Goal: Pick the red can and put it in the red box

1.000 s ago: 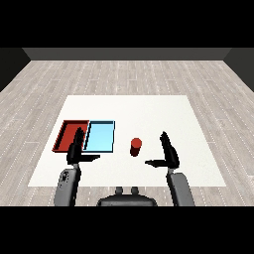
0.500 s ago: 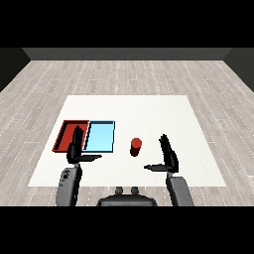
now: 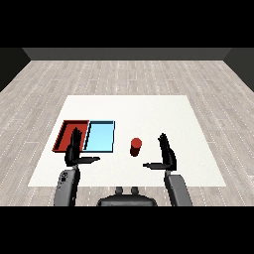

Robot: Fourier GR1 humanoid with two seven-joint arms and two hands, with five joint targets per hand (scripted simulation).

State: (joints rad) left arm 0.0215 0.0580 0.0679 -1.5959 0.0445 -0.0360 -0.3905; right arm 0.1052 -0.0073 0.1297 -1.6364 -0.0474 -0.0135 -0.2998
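Observation:
A small red can [image 3: 136,147] stands upright on the white table [image 3: 149,111], just right of the trays. The red tray [image 3: 68,131] lies at the left, with the light blue tray [image 3: 100,136] beside it on its right. My right hand [image 3: 167,155] hovers to the right of the can, a short gap away, fingers straight and thumb pointing left toward it. My left hand [image 3: 73,150] is open too, fingers up, in front of the red tray's near edge, partly covering it. Neither hand holds anything.
The trays sit side by side, touching, at the table's left half. Grey wood floor [image 3: 124,74] surrounds the table on all sides.
My right hand has edged slightly left, toward the can. The left hand, the can and both trays stay where they were.

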